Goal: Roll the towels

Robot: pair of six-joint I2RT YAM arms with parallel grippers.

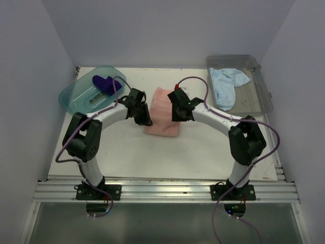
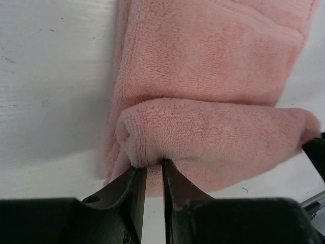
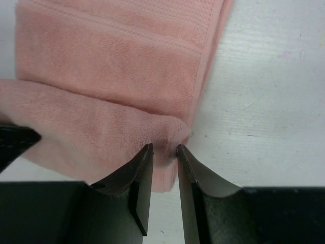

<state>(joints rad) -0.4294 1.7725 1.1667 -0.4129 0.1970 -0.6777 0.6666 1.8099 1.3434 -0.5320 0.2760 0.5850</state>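
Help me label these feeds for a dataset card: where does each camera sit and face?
Top external: above and behind the bases, looking down on the table; left arm and right arm meet at the salmon pink towel.
Left wrist: on that arm, looking past the left gripper at the towel's rolled edge.
Right wrist: likewise past the right gripper, at the roll's other end.
Shared: both wrist views show the same roll.
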